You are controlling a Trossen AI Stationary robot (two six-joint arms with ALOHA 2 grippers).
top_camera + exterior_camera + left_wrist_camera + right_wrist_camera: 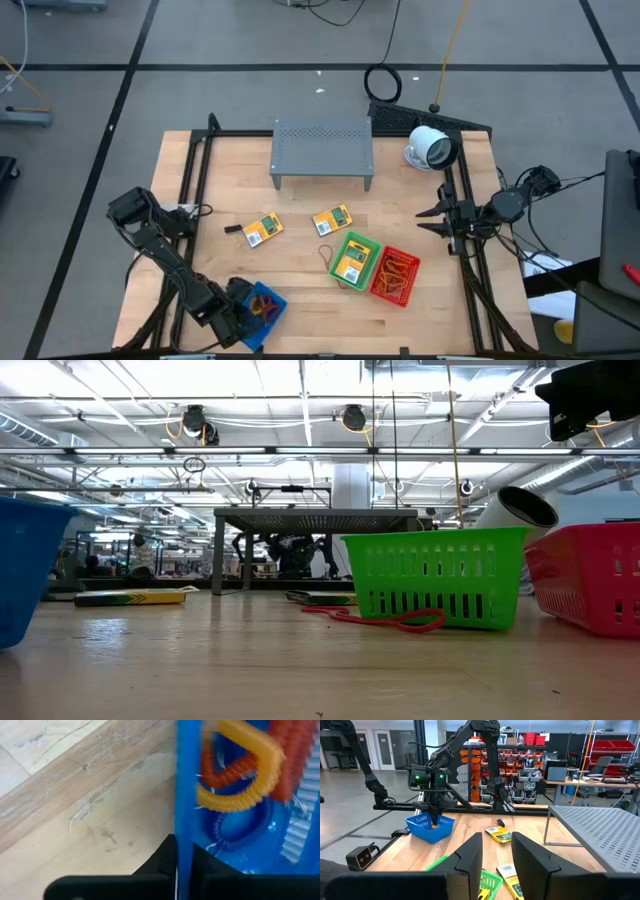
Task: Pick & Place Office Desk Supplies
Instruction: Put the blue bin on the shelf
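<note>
A blue basket stands at the table's near left with coiled yellow, orange and blue rings inside. My left gripper reaches down onto it and is shut on its wall. Two yellow packets lie flat mid-table. A third packet lies in the green basket. A thin band lies on the wood against that basket. The red basket holds orange bands. My right gripper waits at the table's right edge, open and holding nothing. My left gripper pinches the blue basket's side wall at its rim, one finger inside the basket and one outside. The fingers come from above, pointing down. The basket stands upright with its bottom on the table.
A grey perforated metal shelf stands at the far middle, with a white round camera-like device to its right. A small black piece lies beside the left packet. Black frame rails run along both sides. Bare wood lies along the near edge.
</note>
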